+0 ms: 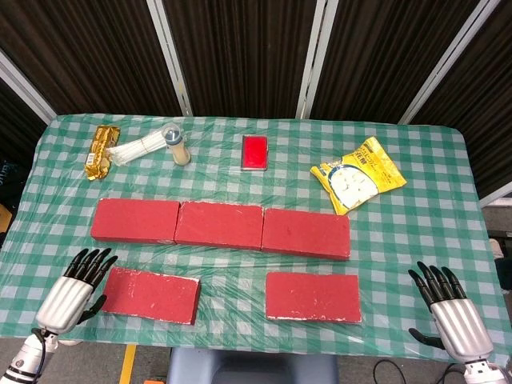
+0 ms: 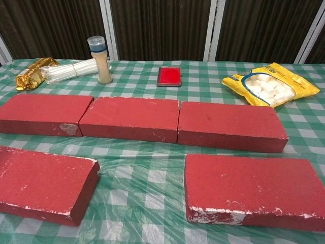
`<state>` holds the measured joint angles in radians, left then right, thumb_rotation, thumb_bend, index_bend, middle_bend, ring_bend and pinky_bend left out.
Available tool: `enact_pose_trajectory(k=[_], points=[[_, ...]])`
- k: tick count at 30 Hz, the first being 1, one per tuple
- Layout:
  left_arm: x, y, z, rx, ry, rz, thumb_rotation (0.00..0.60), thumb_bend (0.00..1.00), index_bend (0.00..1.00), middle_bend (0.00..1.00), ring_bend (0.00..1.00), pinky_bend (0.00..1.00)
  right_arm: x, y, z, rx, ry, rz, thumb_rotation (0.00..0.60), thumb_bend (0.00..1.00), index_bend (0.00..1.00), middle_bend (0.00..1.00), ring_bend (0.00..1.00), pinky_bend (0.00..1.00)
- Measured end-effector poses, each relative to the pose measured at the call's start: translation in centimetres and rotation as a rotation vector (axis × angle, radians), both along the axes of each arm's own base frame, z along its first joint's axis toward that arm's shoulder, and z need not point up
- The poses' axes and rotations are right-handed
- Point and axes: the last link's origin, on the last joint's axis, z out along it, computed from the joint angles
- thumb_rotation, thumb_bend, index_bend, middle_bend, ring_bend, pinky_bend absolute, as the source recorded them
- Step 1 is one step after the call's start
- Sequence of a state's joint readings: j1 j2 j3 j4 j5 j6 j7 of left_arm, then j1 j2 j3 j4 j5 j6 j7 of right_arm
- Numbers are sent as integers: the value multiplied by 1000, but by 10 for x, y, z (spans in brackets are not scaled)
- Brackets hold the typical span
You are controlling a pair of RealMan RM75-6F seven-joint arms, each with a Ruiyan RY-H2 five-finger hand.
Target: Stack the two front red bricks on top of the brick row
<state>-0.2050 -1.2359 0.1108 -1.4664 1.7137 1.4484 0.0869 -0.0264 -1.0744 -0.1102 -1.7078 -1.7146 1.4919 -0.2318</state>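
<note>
Left hand moving at the outset; front left brick (image 1: 152,294) and front right brick (image 1: 313,297) lying flat before the brick row (image 1: 221,225); left hand (image 1: 78,290) and right hand (image 1: 448,308) hovering outside them, fingers spread, gripping nothing; next, likely reaching inward, grasping one.

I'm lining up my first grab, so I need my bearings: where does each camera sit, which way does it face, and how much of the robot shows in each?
Head view: high above the near table edge, looking steeply down on the green checked tablecloth; the left hand and right hand show, open, at the bottom corners.
Chest view: low at the near edge, looking across the table towards the dark curtain; no part of the robot shows.
Both share: the row of three red bricks, the two front red bricks, and the yellow snack bag.
</note>
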Motion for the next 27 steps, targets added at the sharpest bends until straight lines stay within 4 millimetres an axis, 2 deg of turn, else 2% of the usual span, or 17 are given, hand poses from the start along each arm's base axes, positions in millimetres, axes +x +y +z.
enact_pose_trajectory(k=[5,14,20,27], points=[[5,-1,-6,-99,-53,6,600,361,0,0,0,4,1,-1,0,8,-10,7,560,175,0,0,0,0],[41,6,-27,-322,32,-47,600,327,0,0,0,0,3,-3,-5,46,-15,20,560,175,0,0,0,0],[62,26,-38,-479,100,-22,600,328,0,0,0,0,4,-4,-9,58,-9,18,560,176,0,0,0,0],[85,51,-36,-564,174,8,600,328,0,0,0,0,3,-5,-10,56,-4,11,561,175,0,0,0,0]])
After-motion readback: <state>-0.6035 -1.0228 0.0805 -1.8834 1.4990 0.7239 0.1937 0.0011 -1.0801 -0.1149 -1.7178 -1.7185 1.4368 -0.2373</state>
